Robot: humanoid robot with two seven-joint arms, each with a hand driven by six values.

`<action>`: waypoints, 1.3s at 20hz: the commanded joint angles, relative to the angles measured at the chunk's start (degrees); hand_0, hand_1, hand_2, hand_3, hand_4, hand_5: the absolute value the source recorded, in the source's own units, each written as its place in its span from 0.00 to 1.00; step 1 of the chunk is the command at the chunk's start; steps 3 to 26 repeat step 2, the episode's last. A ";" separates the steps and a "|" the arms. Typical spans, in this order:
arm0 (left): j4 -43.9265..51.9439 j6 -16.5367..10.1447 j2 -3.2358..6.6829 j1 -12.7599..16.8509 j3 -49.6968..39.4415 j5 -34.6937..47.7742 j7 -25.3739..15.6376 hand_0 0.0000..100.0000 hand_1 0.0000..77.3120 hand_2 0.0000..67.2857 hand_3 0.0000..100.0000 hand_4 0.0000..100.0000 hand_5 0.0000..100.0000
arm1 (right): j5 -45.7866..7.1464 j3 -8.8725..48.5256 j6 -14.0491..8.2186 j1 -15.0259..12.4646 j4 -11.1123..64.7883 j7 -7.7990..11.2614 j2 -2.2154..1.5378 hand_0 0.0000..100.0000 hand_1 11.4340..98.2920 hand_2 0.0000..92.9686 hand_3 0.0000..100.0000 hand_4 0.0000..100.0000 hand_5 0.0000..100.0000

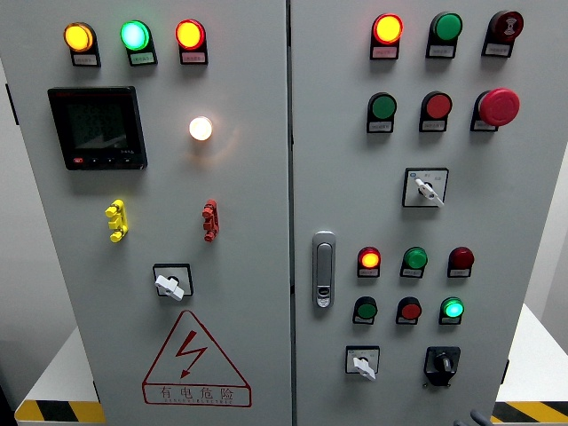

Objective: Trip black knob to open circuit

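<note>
The black knob [441,362] sits low on the right door of the grey cabinet [257,266], just above and a little to the left of the one bit of the robot that shows: dark fingertips of the right hand [473,419] peeking over the bottom edge. So little of that hand is visible that I cannot tell whether it is spread or curled, and it does not reach the knob. The knob stands on a dark square plate, its pointer roughly upright.

To the left of the knob, on the same row, is a white-handled selector switch [362,362]. Higher above the hand come two rows of three pilot lights; the amber-red lamp [369,259] and the green lamp [453,308] are lit. Left of these is the chrome door latch [324,269].

Further up is another white selector [426,187], then a red mushroom button [498,106]. Far to the left of the hand, on the other door, are a lightning warning triangle [195,359], a black meter display [97,128] and a glowing white lamp [201,129].
</note>
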 commanded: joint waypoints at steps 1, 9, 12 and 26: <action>0.00 0.00 -0.04 0.00 0.00 0.00 0.00 0.00 0.00 0.29 0.26 0.10 0.09 | -0.02 0.00 -0.17 0.00 0.00 -0.09 -0.04 1.00 0.38 0.04 0.20 0.13 0.29; 0.00 0.00 -0.04 0.09 0.00 0.00 0.00 0.00 0.00 0.29 0.26 0.10 0.09 | -0.02 -0.09 -0.26 0.00 0.00 -0.09 -0.04 1.00 0.38 0.04 0.20 0.13 0.29; 0.00 0.00 -0.04 0.09 0.00 0.00 0.00 0.00 0.00 0.29 0.26 0.10 0.09 | -0.02 -0.09 -0.26 0.00 0.00 -0.09 -0.04 1.00 0.38 0.04 0.20 0.13 0.29; 0.00 0.00 -0.04 0.09 0.00 0.00 0.00 0.00 0.00 0.29 0.26 0.10 0.09 | -0.02 -0.09 -0.26 0.00 0.00 -0.09 -0.04 1.00 0.38 0.04 0.20 0.13 0.29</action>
